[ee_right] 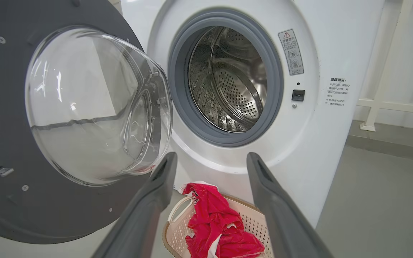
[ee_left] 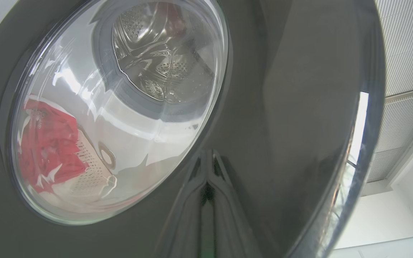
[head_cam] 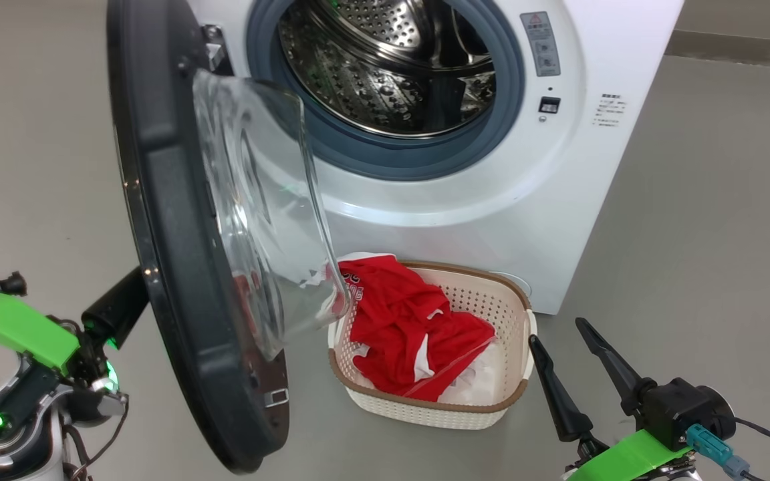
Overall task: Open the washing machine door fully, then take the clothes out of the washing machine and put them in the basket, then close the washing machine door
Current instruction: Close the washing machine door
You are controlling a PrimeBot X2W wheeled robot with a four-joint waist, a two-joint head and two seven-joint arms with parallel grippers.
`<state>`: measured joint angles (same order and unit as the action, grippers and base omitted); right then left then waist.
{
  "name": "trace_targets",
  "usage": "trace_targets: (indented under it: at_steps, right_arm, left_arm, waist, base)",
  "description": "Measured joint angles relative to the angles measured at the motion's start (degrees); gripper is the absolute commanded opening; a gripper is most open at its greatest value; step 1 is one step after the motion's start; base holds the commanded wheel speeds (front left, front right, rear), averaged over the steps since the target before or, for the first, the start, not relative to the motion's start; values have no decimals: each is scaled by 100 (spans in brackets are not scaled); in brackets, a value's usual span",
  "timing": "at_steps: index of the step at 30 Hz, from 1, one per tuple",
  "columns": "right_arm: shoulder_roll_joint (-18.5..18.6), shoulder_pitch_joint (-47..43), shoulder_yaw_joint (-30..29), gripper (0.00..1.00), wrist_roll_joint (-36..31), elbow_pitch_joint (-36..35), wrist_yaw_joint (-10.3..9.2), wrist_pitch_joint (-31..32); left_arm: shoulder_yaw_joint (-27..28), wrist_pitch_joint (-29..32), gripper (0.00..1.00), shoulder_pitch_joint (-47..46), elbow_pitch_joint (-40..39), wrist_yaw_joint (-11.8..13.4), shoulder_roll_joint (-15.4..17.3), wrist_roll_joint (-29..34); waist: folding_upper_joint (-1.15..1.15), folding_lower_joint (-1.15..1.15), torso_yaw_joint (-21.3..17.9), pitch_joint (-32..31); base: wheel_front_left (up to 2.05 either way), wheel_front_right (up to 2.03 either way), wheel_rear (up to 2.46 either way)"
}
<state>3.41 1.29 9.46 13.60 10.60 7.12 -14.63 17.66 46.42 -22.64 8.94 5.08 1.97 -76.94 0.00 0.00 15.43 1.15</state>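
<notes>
Fingers of the right gripper [head_cam: 556, 330] stand wide apart and hold nothing, just beside the basket [head_cam: 418, 414]. The left gripper [ee_left: 208, 157] is closed, its tips against the open washing machine door [head_cam: 171, 267]. The clothes [head_cam: 398, 314] lie in the basket, in front of the washing machine [head_cam: 492, 200].

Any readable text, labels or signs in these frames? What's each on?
No text is legible enough to quote.
Warning sticker on the washing machine: red triangle sign, print too small to read.
Printed block on the same front: Chinese characters, too small to read.
White lettering on the clothes: folded, illegible.
</notes>
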Motion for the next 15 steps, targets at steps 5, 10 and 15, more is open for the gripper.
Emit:
trace_targets:
  at_steps: [5, 10, 15]
  right_arm:
    - [-1, 1, -1, 100, 0, -4, 0, 0]
    - [-1, 1, -5, 100, 0, -4, 0, 0]
    - [-2, 1, -7, 100, 0, -4, 0, 0]
  left_arm:
    - [-67, -41, 0, 12, 4, -1, 5, -99]
    - [-171, -103, 0, 24, 18, -14, 0, -188]
    - [-194, -311, 0, 72, 0, -170, 2, -119]
  waist:
    - [0, 0, -136, 17]
    - [0, 0, -262, 29]
    - [0, 0, -360, 37]
  base:
    - [0, 0, 0]
    - [0, 0, 0]
    - [0, 0, 0]
